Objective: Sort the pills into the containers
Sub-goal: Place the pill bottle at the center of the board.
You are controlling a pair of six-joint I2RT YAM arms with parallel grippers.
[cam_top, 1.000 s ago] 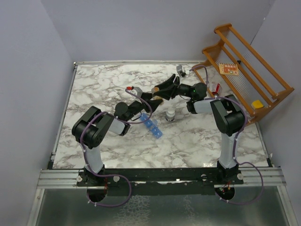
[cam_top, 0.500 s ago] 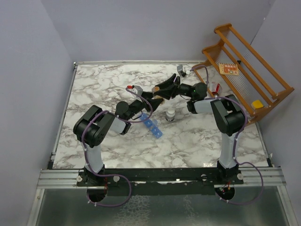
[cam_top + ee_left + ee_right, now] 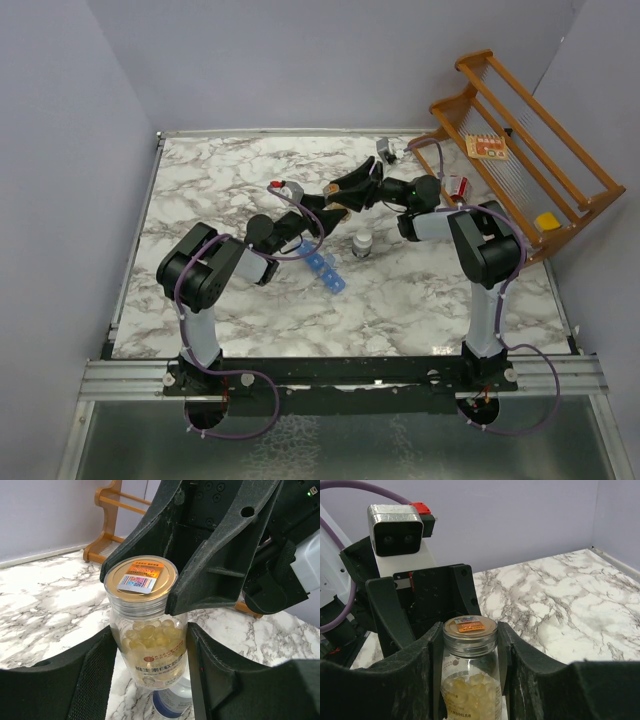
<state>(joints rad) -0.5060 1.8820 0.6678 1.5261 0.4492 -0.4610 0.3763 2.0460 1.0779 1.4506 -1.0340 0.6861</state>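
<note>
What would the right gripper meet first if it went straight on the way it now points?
The right gripper is shut on the capped neck of the pill bottle, so it would push that first. Straight behind sits the left gripper, holding the bottle's body; depth there is unclear.

bottle (image 3: 141,580) between left hand (image 3: 150,635), right hand (image 3: 470,630) | containers (image 3: 323,268) nearer | rack (image 3: 540,127) far right
</note>
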